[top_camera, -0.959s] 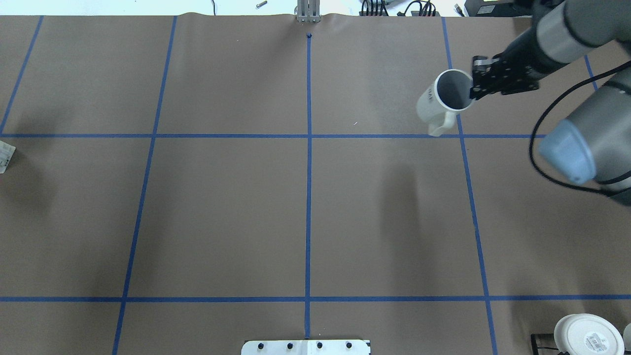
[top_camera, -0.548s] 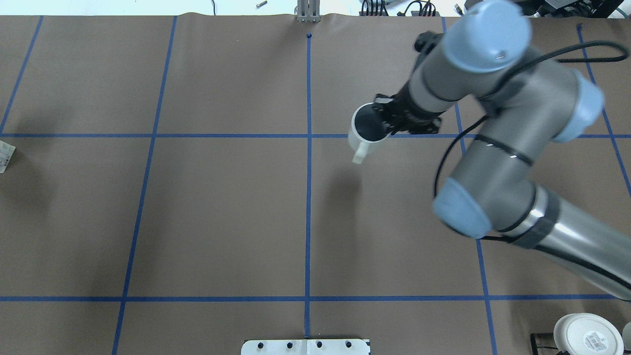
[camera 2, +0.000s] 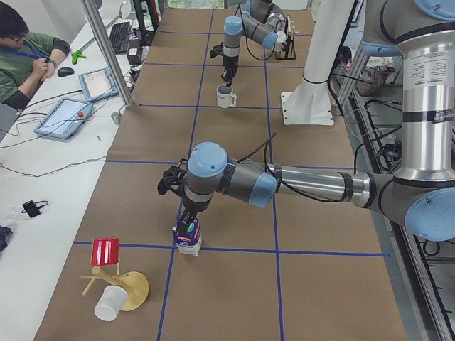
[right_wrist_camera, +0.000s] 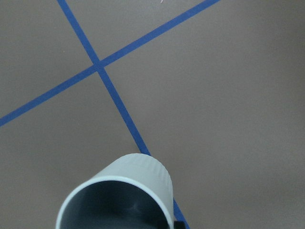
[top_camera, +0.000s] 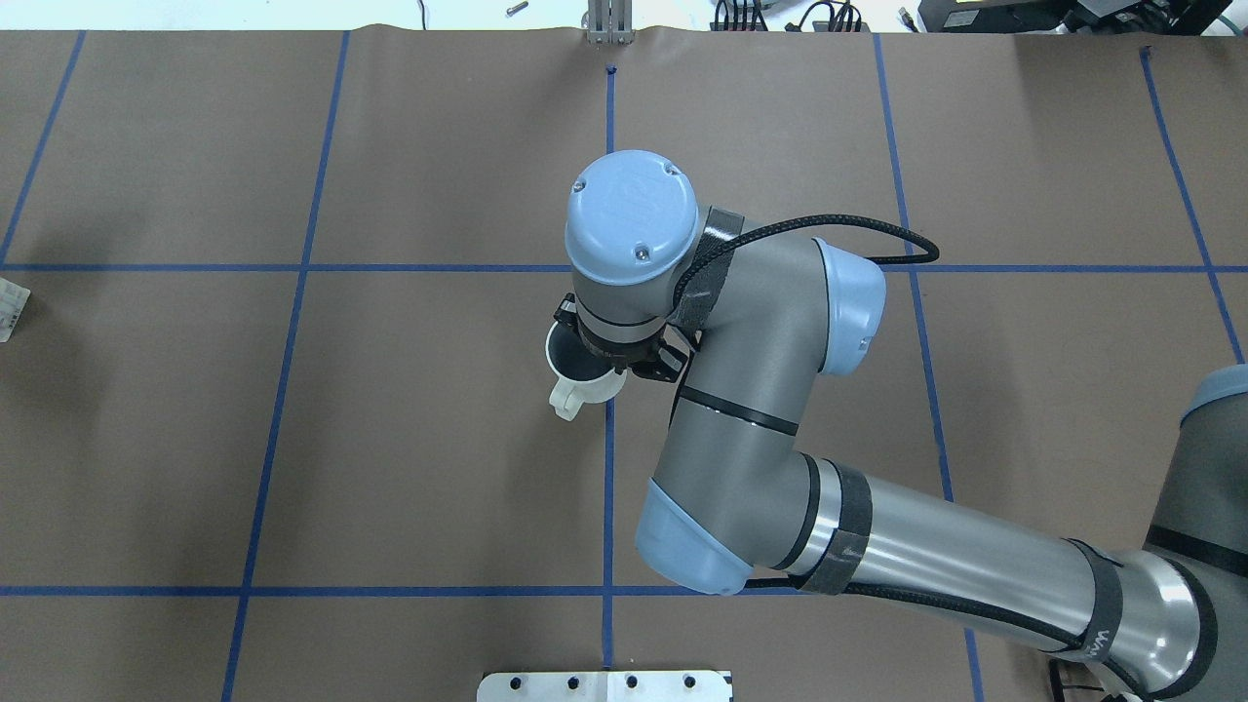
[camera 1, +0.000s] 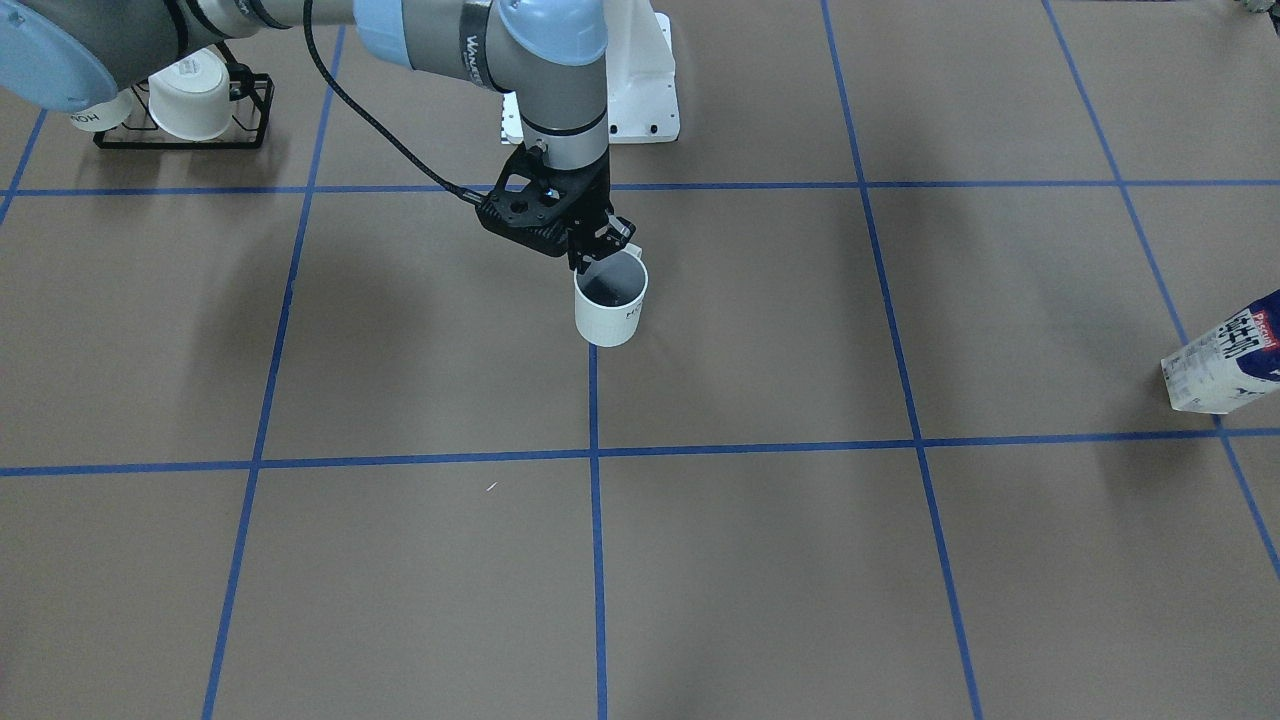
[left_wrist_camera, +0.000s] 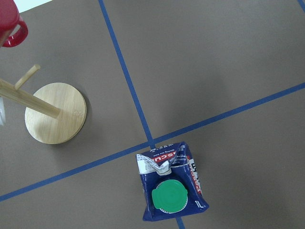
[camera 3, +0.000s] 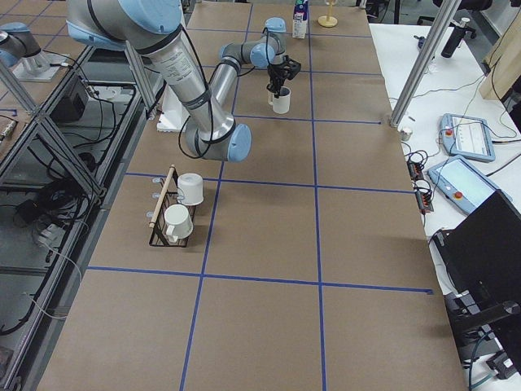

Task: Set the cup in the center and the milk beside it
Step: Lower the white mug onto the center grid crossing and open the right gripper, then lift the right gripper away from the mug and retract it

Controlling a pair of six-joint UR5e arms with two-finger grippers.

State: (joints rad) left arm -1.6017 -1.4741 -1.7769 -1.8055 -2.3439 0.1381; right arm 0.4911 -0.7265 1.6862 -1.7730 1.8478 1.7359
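Cup (camera 1: 611, 300): white mug, upright, dark interior empty. Within one second it was carried from the far right square of the surface (top_camera: 409, 448) to the centre tape line (camera 1: 594, 520); contact with the surface unclear. Right pincer (camera 1: 597, 250) clenched on its rim; release judged pending.
Milk carton (left_wrist_camera: 170, 188): green cap (left_wrist_camera: 167, 198) on, at the left end, well apart. Left pincer (camera 2: 186, 220) is above it; open, not gripping it.

Counted one milk carton (left_wrist_camera: 171, 183), one dark-lined cup (camera 1: 611, 305), two white mugs (camera 3: 190, 187) (camera 3: 177, 220), one red mug (camera 2: 105, 251), one pale tumbler (camera 2: 106, 304), one wooden stand (left_wrist_camera: 55, 113).
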